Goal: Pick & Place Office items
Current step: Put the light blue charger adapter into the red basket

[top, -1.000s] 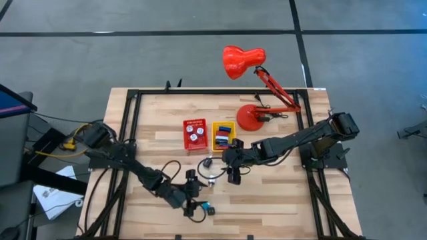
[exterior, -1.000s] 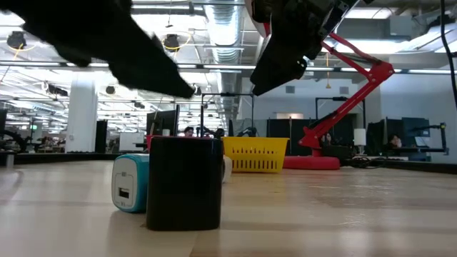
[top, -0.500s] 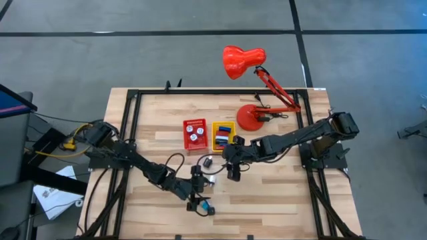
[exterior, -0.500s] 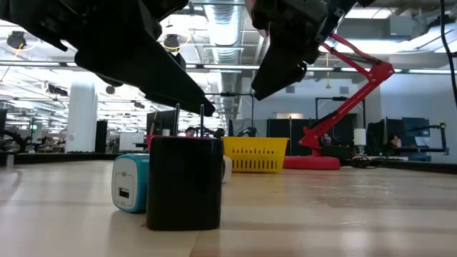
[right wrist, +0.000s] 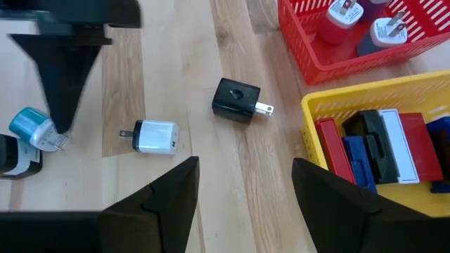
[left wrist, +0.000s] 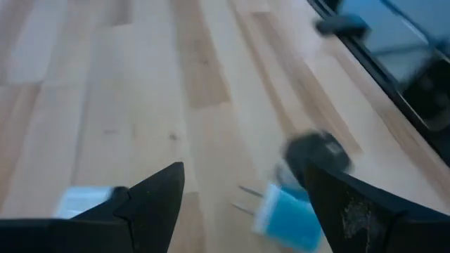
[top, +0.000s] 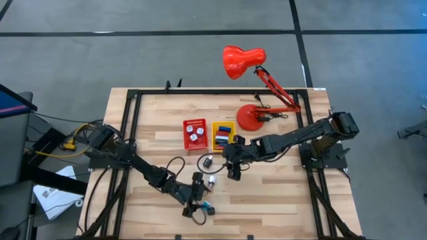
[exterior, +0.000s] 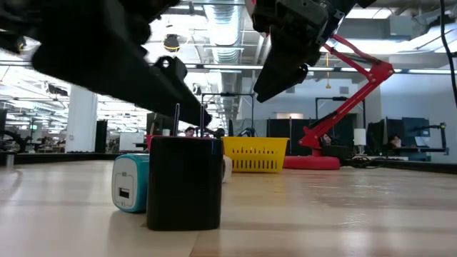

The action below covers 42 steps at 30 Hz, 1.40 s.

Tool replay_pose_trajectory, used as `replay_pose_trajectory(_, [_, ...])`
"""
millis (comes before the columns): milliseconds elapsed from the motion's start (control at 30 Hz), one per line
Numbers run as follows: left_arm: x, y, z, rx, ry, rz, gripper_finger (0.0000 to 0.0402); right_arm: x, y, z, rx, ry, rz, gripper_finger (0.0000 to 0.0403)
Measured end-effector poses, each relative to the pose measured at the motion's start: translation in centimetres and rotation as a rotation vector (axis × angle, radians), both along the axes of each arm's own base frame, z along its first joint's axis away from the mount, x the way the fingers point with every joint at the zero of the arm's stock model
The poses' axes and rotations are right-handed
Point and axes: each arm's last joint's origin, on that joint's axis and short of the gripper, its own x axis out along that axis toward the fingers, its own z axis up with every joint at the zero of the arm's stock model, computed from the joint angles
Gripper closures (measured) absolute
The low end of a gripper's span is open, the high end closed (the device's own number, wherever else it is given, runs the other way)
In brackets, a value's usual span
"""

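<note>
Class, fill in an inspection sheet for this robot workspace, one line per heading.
Surface: wooden table, bare planks in front.
Job's things: black plug, white plug, light blue plug loose; others in red bin and yellow bin.
Clutter: red desk lamp.
Grippers: left gripper open above the light blue plug; right gripper open, empty.
Cables: black loop at left arm.
Surroundings: grey floor, office hall.

Two bins (top: 209, 135) set side by side at frame centre, lamp base (top: 252, 117) to upper right; loose chargers (top: 207, 162) scattered below bins, toward lower centre.
</note>
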Motion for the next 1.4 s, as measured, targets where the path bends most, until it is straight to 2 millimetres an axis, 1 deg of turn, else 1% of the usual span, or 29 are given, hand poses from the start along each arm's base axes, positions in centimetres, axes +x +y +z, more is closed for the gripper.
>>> replay_pose_trajectory(100, [-0.3, -0.3, -0.2, 0.056, 0.015, -0.074, 0.0112, -0.1, 0.0, 0.0, -0.001, 0.006, 0.000, 0.0182])
replay_pose_trajectory(167, [-0.3, -0.3, -0.3, 0.050, 0.029, -0.112, 0.0112, 0.0, 0.0, 0.0, -0.001, 0.006, 0.000, 0.0182])
replay_pose_trajectory(267, [-0.3, 0.0, -0.5, 0.044, 0.057, -0.121, 0.0112, -0.1, 0.0, 0.0, -0.001, 0.005, 0.001, 0.0182])
replay_pose_trajectory(400, [-0.1, 0.1, -0.3, 0.006, 0.054, -0.161, 0.0112, -0.1, 0.3, 0.0, 0.006, 0.003, 0.002, 0.0182])
replay_pose_trajectory(500, [-0.1, 0.0, -1.3, 0.030, 0.083, -0.211, 0.0112, -0.2, 0.6, 0.0, 0.007, 0.004, 0.010, 0.0182])
replay_pose_trajectory(567, [0.0, -0.4, -2.0, 0.013, 0.082, -0.249, 0.0112, -0.2, 0.6, 0.0, 0.008, 0.003, 0.010, 0.0182])
replay_pose_trajectory(667, [0.2, -0.6, -2.7, 0.016, 0.077, -0.224, 0.0112, -0.2, 0.5, 0.0, 0.020, 0.002, -0.006, 0.0182])
replay_pose_trajectory(800, [0.5, -0.3, -3.0, -0.009, 0.077, -0.184, 0.0112, -0.2, 0.5, 0.0, 0.023, 0.003, -0.011, 0.0182])
replay_pose_trajectory(1033, [0.4, -0.4, -3.5, -0.008, 0.094, -0.194, 0.0113, -0.2, 0.5, 0.0, 0.023, 0.003, -0.012, 0.0182])
replay_pose_trajectory(1167, [0.4, -0.4, -3.5, -0.008, 0.092, -0.193, 0.0129, -0.2, 0.5, 0.0, 0.022, 0.004, -0.011, 0.0182])
replay_pose_trajectory(1400, [0.4, -0.4, -3.5, -0.010, 0.088, -0.194, 0.0186, -0.2, 0.5, 0.0, 0.021, 0.004, -0.009, 0.0182])
